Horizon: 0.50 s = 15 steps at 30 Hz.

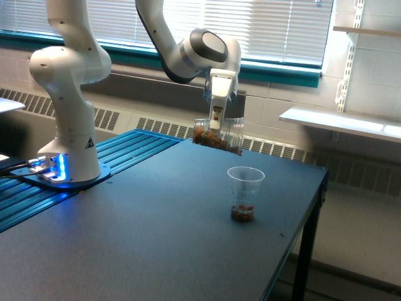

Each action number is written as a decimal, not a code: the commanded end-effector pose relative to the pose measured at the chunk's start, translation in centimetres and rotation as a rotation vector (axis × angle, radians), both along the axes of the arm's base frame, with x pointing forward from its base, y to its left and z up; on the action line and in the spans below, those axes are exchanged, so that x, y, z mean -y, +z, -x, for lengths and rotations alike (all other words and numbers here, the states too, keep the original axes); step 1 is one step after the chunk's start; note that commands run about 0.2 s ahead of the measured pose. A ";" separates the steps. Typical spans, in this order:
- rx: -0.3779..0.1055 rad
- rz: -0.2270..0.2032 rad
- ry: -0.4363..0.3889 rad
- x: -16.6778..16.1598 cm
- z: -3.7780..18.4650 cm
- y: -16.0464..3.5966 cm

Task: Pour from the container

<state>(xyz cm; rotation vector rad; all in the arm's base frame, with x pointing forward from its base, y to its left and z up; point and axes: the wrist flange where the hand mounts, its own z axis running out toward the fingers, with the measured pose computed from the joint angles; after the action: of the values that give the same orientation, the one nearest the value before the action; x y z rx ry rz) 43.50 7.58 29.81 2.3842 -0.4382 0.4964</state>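
Clamped by the end effector [216, 125] at its wall, the container [218, 135] hangs tilted above the counter [144, 232], left of and above the measuring cup [245, 193], seemingly light, thin-walled, slippery, crushable.

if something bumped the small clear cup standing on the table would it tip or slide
The small cup looks like thin clear plastic, so probably very light. It tapers to a narrow base, with only a shallow layer of brown bits weighing it down, so a knock near the rim would likely tip it; a low push may slide it across the smooth table.
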 end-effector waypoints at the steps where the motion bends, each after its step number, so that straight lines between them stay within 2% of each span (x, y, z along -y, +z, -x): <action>1: -0.006 0.012 0.012 -0.4 -0.3 0.4; 15: -0.015 0.035 0.009 -0.3 -0.4 0.7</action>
<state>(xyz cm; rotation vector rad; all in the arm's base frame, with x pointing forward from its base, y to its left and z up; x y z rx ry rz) 43.73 7.53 30.09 2.3634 -0.4292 0.4864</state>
